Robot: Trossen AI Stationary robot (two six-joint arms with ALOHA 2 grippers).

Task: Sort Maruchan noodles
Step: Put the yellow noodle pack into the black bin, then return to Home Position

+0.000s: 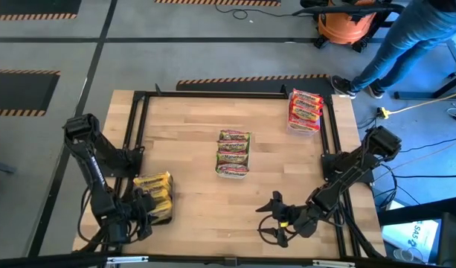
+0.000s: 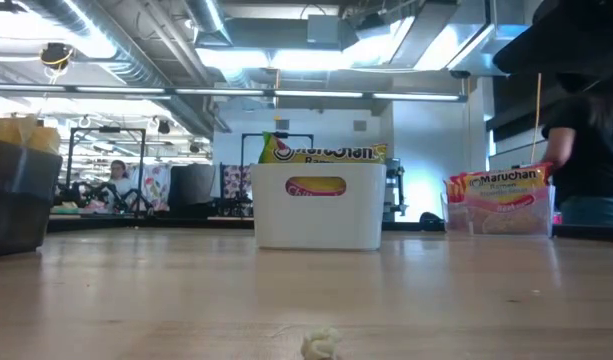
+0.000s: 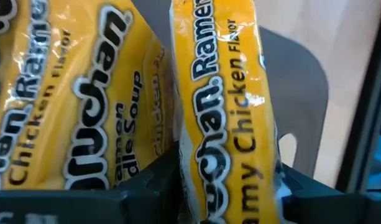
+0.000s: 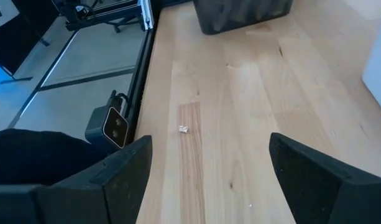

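Yellow Maruchan packets stand in a dark tray at the table's near-left corner. My left gripper is over that tray, shut on one yellow packet, with two more yellow packets beside it. Green packets sit in a white tray at the table's middle. Red packets sit in a clear tray at the far right. My right gripper is open and empty, well above the near-right part of the table. My left gripper pinches a yellow "Creamy Chicken" packet between its two fingers, at the packet's end nearest the wrist. The packet runs on along the fingers and stands beside the other yellow packets, inside the dark tray. Its far end is out of sight.
A small pale crumb lies on the bare wood in front of my right gripper. A black frame rail runs around the table. A person in jeans stands beyond the far-right corner, near an orange vacuum.
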